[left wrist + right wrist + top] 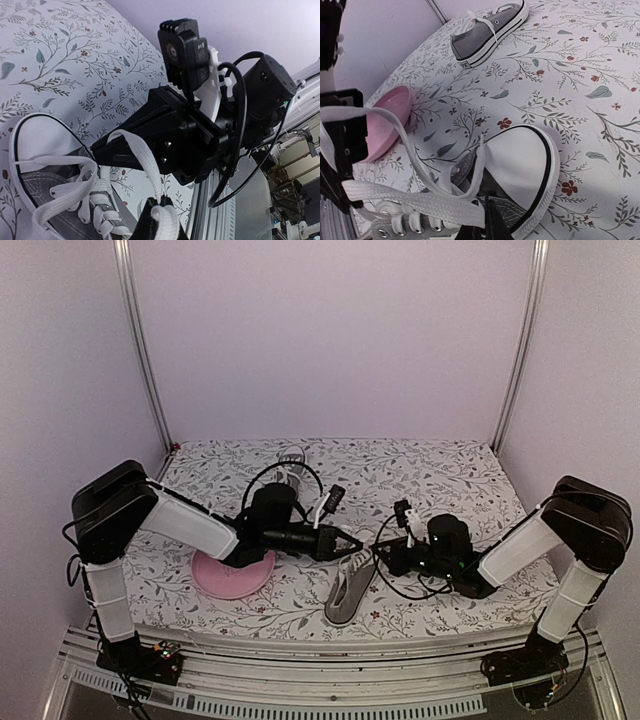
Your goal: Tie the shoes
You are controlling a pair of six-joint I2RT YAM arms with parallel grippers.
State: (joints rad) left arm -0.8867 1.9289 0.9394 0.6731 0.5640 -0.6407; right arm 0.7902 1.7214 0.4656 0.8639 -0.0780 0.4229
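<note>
Progress early, by my reckoning: near grey canvas sneaker (348, 595) with white toe cap sits at the table's (440, 480) front edge, just below both pincers, laces loose, no knot or bow showing. Left pincer (354, 541) clamped tight on one flat white lace (145, 165), which rises and lies across my right pincer (384, 558); whether the right one grips anything, cannot tell. Second grey sneaker (291, 462) well apart at the back, lacing too small to judge. Crossing, knot and bow all left

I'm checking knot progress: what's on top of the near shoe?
White laces cross the shoe, loose, with no bow. One strand rises to the shut left claw. What lies beneath the laces is mostly covered.
</note>
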